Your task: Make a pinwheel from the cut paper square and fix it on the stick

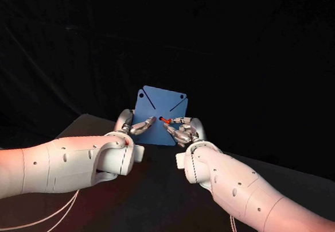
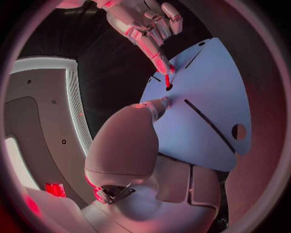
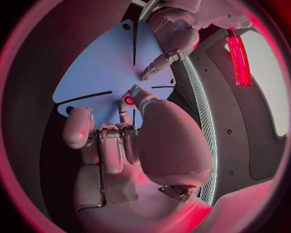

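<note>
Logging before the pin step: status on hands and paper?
Left hand presses blue cut paper square. Right hand pinches small red pin at its centre. No obstruction seen.

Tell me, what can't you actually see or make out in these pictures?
1. Parts of the side edges of the blue paper square: head view, the left hand and right hand cover them.
2. Whether the red pin is through the paper: the paper's back faces away in all views.
3. One paper corner: left wrist view, behind the left hand's palm.
</note>
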### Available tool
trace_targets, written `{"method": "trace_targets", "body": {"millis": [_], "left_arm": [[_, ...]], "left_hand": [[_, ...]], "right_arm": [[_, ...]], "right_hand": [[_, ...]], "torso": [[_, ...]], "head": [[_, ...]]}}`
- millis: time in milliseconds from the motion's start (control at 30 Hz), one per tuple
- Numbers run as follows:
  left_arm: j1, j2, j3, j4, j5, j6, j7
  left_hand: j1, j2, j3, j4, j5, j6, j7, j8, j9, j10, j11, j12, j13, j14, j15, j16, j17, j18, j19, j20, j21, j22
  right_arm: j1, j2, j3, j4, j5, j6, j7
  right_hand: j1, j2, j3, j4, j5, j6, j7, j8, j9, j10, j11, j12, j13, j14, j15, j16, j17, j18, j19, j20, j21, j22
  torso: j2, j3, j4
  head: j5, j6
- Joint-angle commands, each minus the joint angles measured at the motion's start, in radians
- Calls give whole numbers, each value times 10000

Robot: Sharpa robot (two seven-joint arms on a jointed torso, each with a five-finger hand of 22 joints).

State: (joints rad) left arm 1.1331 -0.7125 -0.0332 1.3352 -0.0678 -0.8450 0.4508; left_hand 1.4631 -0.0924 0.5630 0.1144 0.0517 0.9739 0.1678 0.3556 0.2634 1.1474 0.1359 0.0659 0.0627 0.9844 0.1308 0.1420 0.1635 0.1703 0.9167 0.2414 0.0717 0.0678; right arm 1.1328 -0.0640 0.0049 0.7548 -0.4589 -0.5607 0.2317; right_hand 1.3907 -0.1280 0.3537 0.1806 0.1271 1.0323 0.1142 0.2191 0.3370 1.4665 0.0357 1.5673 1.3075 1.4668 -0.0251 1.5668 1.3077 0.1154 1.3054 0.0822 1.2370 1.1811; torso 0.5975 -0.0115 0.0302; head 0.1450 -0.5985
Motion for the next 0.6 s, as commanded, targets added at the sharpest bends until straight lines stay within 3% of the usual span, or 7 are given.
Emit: {"method": "trace_targets", "body": {"millis": [33,600], "left_arm": [[17,36,10,15,-94,87,41],[21,77,10,78,-372,142,40]], "left_hand": [[-116,1,61,-24,-43,-71,6,37,23,-47,1,-48,-9,-95,-2,-46,-1,107,-100,1,-54,-6],[-151,-8,92,-69,-43,-118,19,28,31,-88,28,-60,-15,-120,15,-68,-1,101,-129,10,-60,-8]], "right_arm": [[8,54,1,-55,-104,148,21],[11,189,-3,-224,-112,174,7]], "right_hand": [[-32,71,32,9,56,133,-89,41,81,1043,-27,35,2633,1040,3,40,2631,-147,45,13,56,17],[-78,76,61,-10,44,129,-86,38,88,1043,-24,35,2633,1040,6,40,2631,-151,54,16,68,37]], "torso": [[-1,-4,0],[3,1,-10]], "head": [[-4,-9],[-21,-46]]}}
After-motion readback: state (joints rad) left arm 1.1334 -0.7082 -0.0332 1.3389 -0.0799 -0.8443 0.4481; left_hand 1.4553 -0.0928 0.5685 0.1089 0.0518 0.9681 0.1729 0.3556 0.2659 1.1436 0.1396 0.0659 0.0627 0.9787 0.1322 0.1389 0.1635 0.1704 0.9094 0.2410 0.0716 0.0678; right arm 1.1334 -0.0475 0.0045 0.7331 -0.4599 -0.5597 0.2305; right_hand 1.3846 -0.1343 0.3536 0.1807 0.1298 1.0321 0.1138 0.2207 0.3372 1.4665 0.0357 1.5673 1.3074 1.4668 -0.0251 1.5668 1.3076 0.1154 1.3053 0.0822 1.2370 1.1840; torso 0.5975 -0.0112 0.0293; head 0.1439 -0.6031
